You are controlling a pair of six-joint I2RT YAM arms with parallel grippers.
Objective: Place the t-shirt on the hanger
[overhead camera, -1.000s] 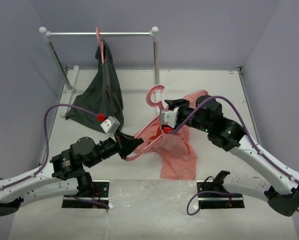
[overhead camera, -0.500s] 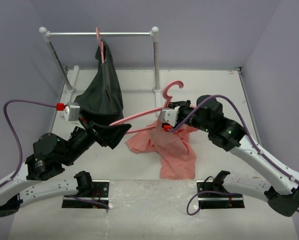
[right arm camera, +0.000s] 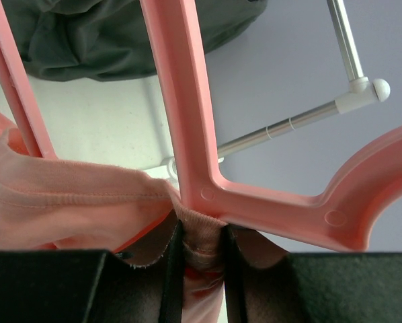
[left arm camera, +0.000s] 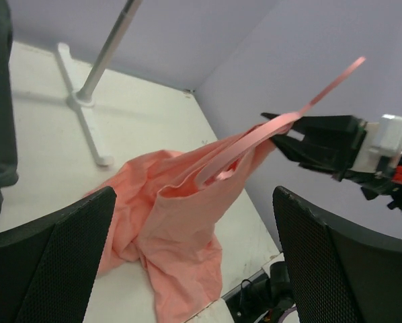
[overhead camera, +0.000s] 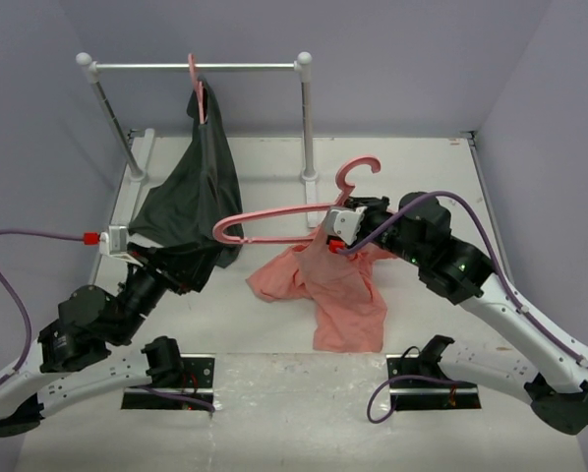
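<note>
From above, the right hand (overhead camera: 339,228) holds the thin pink plastic hanger (overhead camera: 274,217) level over the worktop (overhead camera: 422,172). The limp salmon cloth t-shirt (overhead camera: 345,290) trails from it onto the surface.

The left wrist view shows the left hand (left arm camera: 194,192) spread wide and empty.

In the right wrist view, the right hand pinches the hanger's neck and collar cloth together.

The hanger is likely light, stiff and slick, and the shirt floppy, so grip the collar hem.

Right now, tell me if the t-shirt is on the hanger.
Not on: the hanger juts out bare; the t-shirt droops bunched from the right gripper.

Left tool (overhead camera: 188,273) raised hanger level, released it (overhead camera: 284,211), withdrew; right tool (overhead camera: 331,228) kept hold.
</note>
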